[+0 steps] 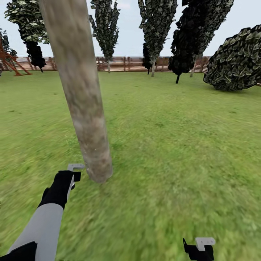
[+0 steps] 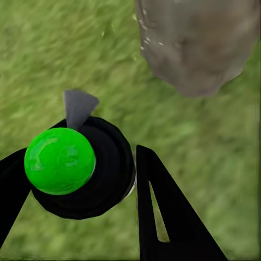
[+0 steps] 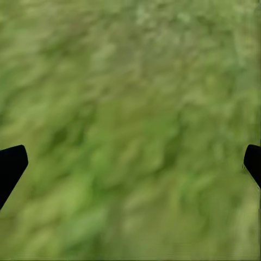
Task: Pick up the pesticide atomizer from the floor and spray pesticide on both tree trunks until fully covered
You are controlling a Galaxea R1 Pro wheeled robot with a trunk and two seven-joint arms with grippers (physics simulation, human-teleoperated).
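A thick, mottled grey-tan tree trunk (image 1: 83, 108) rises from the lawn just ahead of me, leaning slightly left at the top. My left gripper (image 1: 72, 175) hangs low beside the trunk's base, just to its left. In the left wrist view the left gripper (image 2: 81, 163) is shut on the pesticide atomizer (image 2: 81, 168), a black round body with a bright green ball on top and a small grey nozzle pointing toward the trunk's foot (image 2: 196, 43). My right gripper (image 1: 199, 250) is low at the right over bare grass, and its fingertips (image 3: 11, 166) stand far apart, open.
Green lawn (image 1: 174, 137) stretches all around. A brown slatted fence (image 1: 123, 64) closes the far side, with several dark thin-stemmed trees (image 1: 156, 21) before it. A large dark bush (image 1: 235, 61) sits at the far right, a reddish wooden frame (image 1: 11, 61) at the far left.
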